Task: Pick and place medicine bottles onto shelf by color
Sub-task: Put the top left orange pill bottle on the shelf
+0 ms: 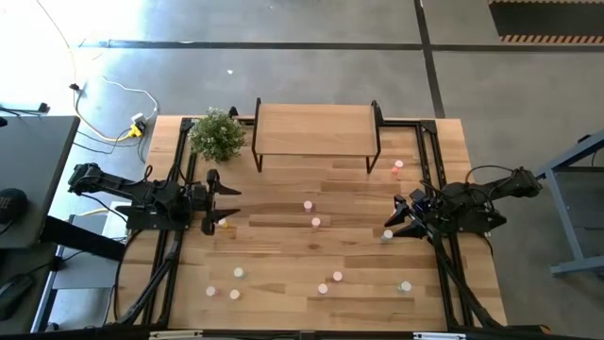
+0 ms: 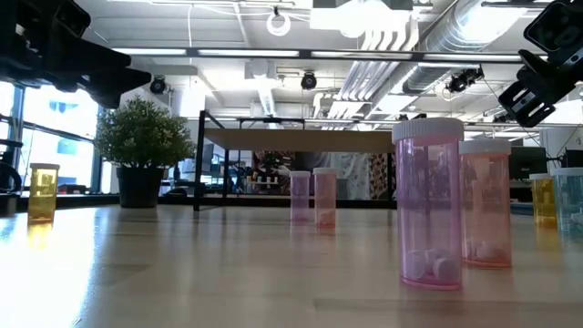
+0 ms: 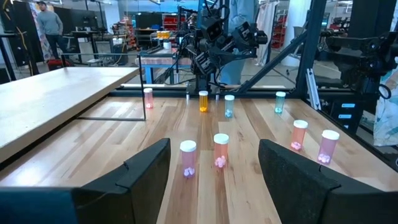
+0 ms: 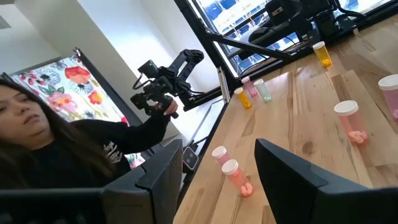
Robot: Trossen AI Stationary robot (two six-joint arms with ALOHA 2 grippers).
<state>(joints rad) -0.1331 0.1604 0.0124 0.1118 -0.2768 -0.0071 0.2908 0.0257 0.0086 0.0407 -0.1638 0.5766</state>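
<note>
The left gripper (image 1: 219, 200) stood at the left side of the table (image 1: 283, 274), its fingers (image 3: 134, 177) partly open and holding nothing, pointed toward the middle of the table. Just beside its tips an orange bottle (image 1: 221, 223) stood on the planks. The right gripper (image 1: 396, 222) hung at the right side, its jaws partly apart and empty, with a pale green bottle (image 1: 387, 235) close below its tips. Two pink bottles (image 1: 308, 205) stood near each other in the middle of the table, between both grippers. More medicine bottles (image 1: 337, 277) were scattered along the near edge of the table, and one deep pink bottle (image 1: 398, 166) stood just right of the shelf (image 1: 316, 131). The shelf was at the far edge, its wooden top bare. A potted plant (image 1: 217, 135) stood just left of the shelf. In the right wrist view a person (image 4: 74, 146) sat beyond the table.
</note>
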